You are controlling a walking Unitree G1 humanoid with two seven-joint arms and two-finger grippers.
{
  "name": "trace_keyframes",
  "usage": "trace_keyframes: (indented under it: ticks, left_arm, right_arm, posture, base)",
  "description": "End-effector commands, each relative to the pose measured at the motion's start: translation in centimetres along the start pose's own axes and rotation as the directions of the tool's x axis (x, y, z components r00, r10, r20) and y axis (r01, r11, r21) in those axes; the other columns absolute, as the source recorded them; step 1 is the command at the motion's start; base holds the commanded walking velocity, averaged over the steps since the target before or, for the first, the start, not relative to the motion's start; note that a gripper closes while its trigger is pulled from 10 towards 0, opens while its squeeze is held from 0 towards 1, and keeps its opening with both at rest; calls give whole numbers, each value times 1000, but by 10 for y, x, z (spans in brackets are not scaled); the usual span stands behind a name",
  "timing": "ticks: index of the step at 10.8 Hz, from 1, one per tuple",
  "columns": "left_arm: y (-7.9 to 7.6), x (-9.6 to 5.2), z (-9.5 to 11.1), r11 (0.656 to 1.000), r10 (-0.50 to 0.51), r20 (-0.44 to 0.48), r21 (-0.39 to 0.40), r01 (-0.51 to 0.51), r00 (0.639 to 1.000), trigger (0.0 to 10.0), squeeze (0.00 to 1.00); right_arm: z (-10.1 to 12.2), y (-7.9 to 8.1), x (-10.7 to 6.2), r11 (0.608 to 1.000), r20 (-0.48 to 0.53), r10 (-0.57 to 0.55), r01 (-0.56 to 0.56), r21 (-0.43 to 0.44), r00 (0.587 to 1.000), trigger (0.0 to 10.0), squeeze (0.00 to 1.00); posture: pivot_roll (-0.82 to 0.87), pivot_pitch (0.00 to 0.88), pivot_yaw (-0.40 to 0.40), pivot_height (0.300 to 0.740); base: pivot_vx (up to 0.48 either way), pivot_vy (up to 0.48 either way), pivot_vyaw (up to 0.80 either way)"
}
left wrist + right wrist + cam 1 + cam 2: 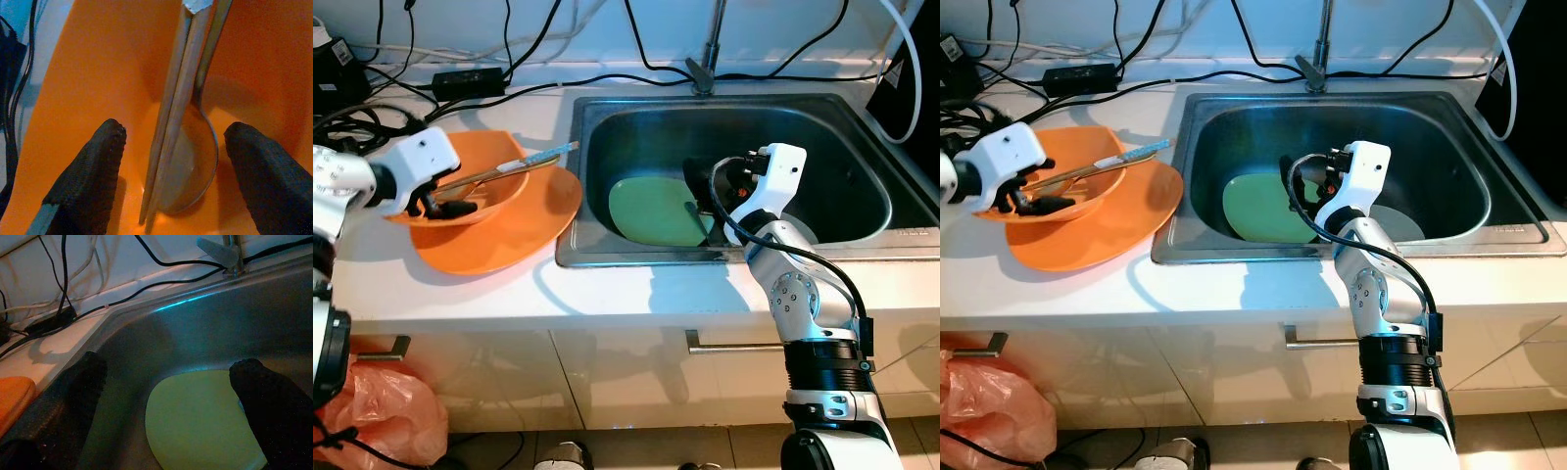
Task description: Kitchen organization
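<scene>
An orange bowl (494, 191) sits on an orange plate (524, 230) on the counter left of the sink. Wooden chopsticks (524, 164) and a metal spoon (195, 161) lie in the bowl, their handles sticking out toward the sink. My left gripper (445, 206) is open inside the bowl, its fingers (93, 171) on either side of the chopsticks and spoon. A green plate (656, 211) lies tilted in the steel sink (862, 166). My right gripper (703, 196) hangs open in the sink just above the green plate's near right part.
A faucet (708, 59) stands behind the sink. Black cables and a power adapter (468, 80) run along the back of the counter. An orange plastic bag (386, 411) lies on the floor at lower left. Cabinet handles (734, 340) show below the counter edge.
</scene>
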State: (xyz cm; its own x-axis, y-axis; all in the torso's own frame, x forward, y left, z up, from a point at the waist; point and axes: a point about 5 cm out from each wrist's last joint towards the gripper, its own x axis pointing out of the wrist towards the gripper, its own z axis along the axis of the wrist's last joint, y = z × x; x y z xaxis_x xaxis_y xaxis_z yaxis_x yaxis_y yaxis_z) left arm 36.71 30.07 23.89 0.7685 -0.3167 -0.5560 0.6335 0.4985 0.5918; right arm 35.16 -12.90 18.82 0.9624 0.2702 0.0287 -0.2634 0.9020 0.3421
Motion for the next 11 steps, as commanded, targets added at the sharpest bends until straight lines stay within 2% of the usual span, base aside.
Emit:
trace_keyframes:
  ticks: [1,3,7,11]
  left_arm:
    - [4,-2,4,1000,7,-13,14,-7,1000,4863,0]
    - [10,-5,8,999,39,-6,6,-39,999,0,0]
    - [15,-8,13,998,62,26,-8,-62,998,0,0]
    - [13,-7,11,999,49,30,-24,-48,998,0,0]
  right_arm:
    - [1,0,-3,1000,4,-3,3,4,1000,10000,0]
    - [2,-3,-4,1000,6,-13,13,1,1000,10000,0]
    - [2,-3,-3,1000,8,-18,18,1,1000,10000,0]
    - [1,-4,-3,1000,9,-30,30,2,1000,10000,0]
  posture:
    - [122,102,69,740]
    - [119,101,71,740]
    - [122,98,70,740]
    - [120,91,72,740]
  base:
    - [0,0,0]
    - [0,0,0]
    - [0,0,0]
    - [0,0,0]
